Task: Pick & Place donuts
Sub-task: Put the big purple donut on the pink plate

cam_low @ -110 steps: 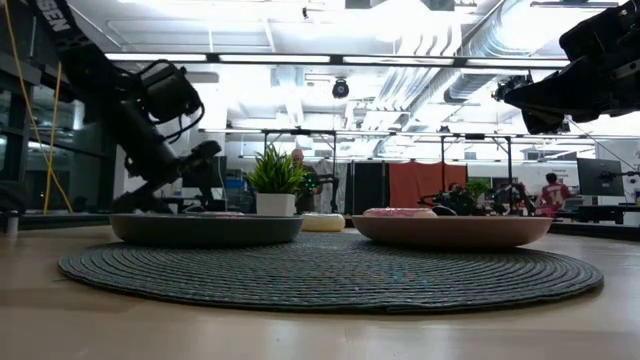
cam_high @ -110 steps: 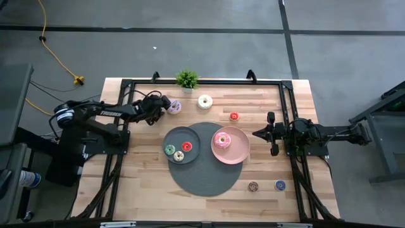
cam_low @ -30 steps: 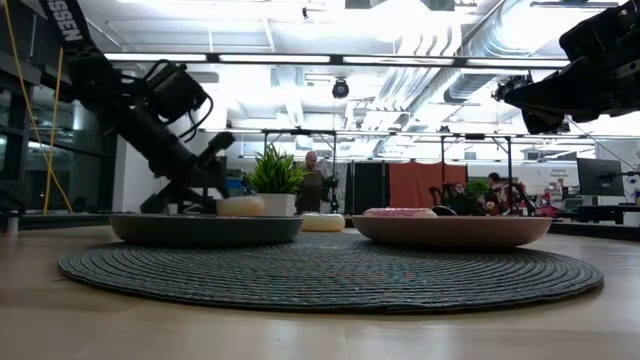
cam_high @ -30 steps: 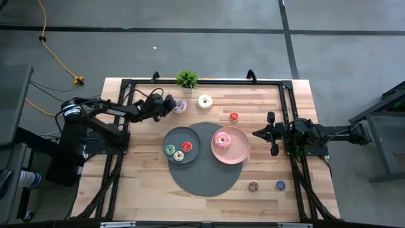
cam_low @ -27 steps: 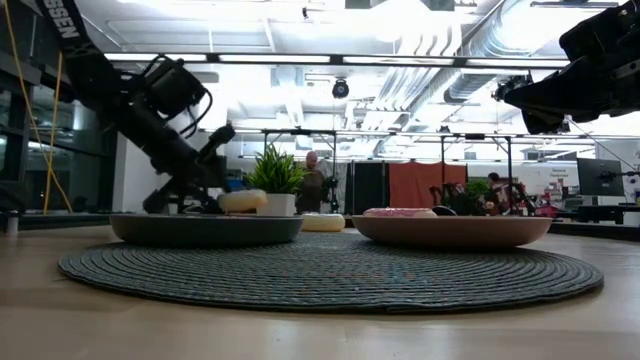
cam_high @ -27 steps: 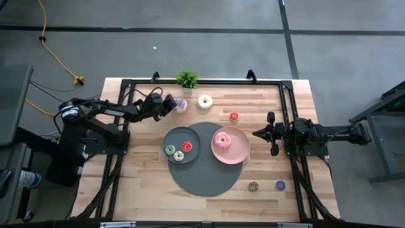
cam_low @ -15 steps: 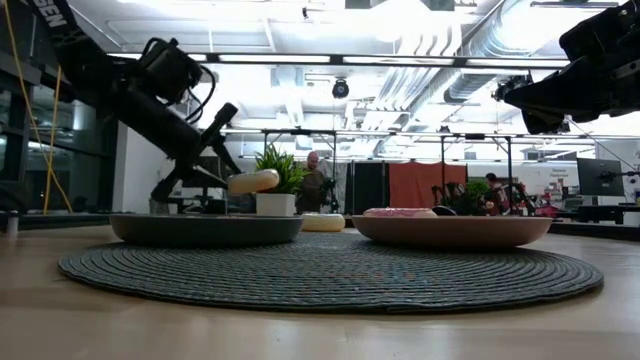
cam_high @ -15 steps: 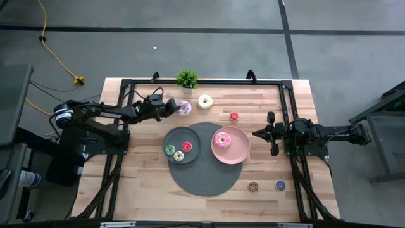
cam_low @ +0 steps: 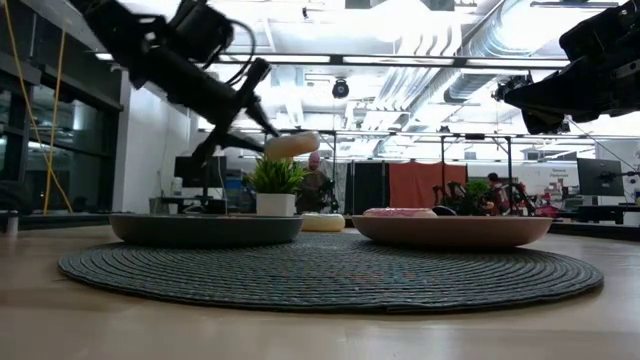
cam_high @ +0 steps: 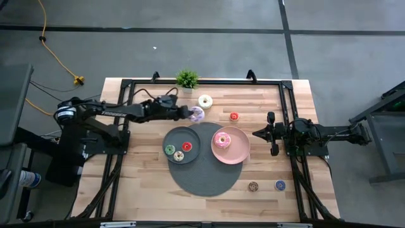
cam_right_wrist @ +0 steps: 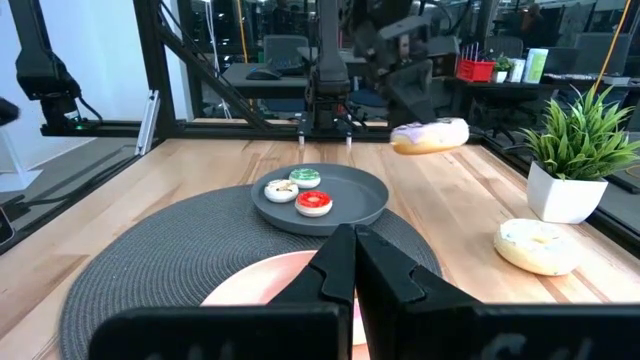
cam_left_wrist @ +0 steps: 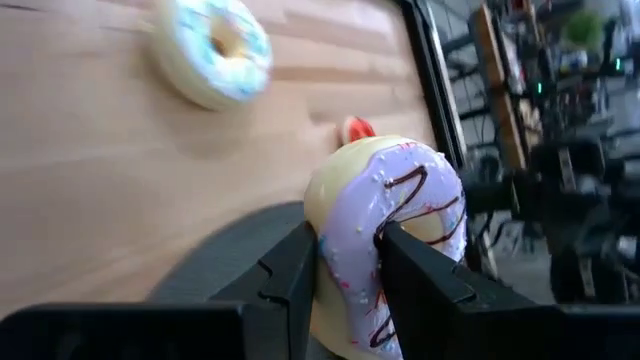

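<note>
Aloft, purple donut (cam_high: 197,114), left gripper (cam_high: 188,113)

Both arms are matte black, built of slim tubular links with bulkier rounded joints. The left arm (cam_high: 107,113) carries white lettering along one link and looped black cables. The right arm (cam_high: 319,134) looks equally dark, its fingers (cam_right_wrist: 385,270) flat and angular.

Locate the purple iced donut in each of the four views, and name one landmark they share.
High view: purple donut in the left gripper, beyond the grey plate.
Low view: held in the air, above the potted plant.
Left wrist view: clamped between the fingers.
Right wrist view: in the air, beyond the grey plate.
Shared landmark: the white donut, seen in all four.
</note>
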Available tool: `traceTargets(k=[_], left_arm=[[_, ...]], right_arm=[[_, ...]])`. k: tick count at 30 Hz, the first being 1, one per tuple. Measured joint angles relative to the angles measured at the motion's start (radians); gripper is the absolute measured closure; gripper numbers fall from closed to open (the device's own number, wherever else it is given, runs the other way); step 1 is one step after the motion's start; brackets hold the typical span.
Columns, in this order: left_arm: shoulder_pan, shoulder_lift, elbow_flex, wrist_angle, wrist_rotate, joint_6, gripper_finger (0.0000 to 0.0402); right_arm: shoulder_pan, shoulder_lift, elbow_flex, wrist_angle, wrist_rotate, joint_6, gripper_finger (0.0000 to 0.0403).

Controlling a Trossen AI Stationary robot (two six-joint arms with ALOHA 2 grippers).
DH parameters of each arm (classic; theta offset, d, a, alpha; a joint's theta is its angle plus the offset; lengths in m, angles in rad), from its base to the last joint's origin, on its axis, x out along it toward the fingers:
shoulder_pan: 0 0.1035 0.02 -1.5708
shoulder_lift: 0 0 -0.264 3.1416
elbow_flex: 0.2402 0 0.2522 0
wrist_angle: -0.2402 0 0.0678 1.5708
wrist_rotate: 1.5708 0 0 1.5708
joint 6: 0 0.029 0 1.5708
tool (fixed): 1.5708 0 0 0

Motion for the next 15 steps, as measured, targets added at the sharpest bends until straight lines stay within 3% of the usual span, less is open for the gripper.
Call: traceTargets(k=[15], left_arm=[[-0.193,0.298,0.298,-0.034,0.081,0.025,0.0299]], right_arm=[[0.0,0.0,0.0,0.0,0.0,0.0,0.0402]])
